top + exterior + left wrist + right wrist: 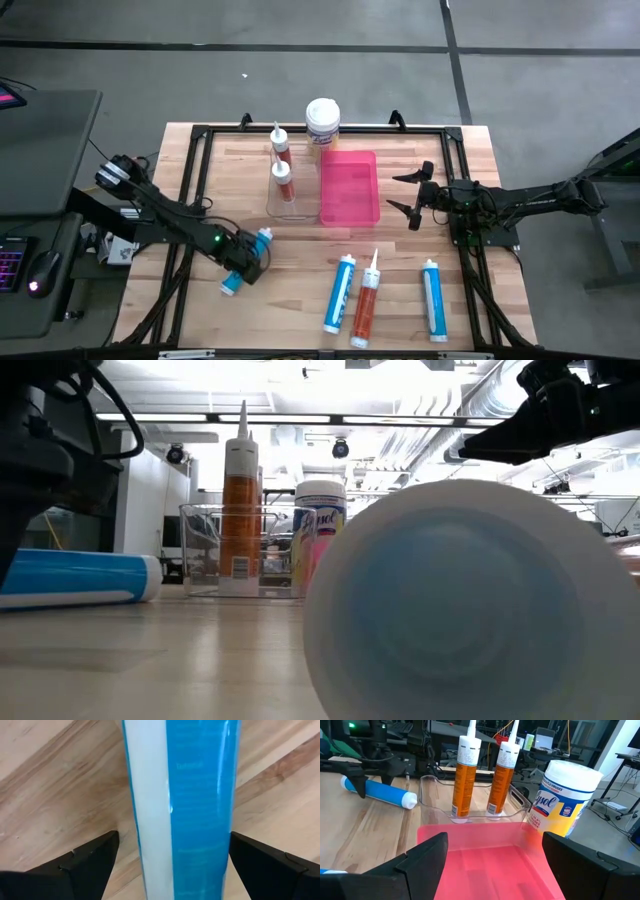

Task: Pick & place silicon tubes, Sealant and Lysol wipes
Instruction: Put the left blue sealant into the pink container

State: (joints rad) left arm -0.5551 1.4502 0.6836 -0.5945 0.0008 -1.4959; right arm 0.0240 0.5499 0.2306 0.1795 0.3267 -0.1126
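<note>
Blue tube (245, 260) lies at the near left, the left gripper (243, 266) straddling it; the left wrist view shows fingers (85, 865) spread either side, seemingly not touching. Right gripper (414, 196) hangs open right of the pink tray (350, 187). Lysol wipes (322, 122) stand upright just beyond the tray.

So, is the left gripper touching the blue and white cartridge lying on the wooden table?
Apart. The left wrist view shows the left gripper open, wood visible between each finger and the blue and white cartridge.
</note>
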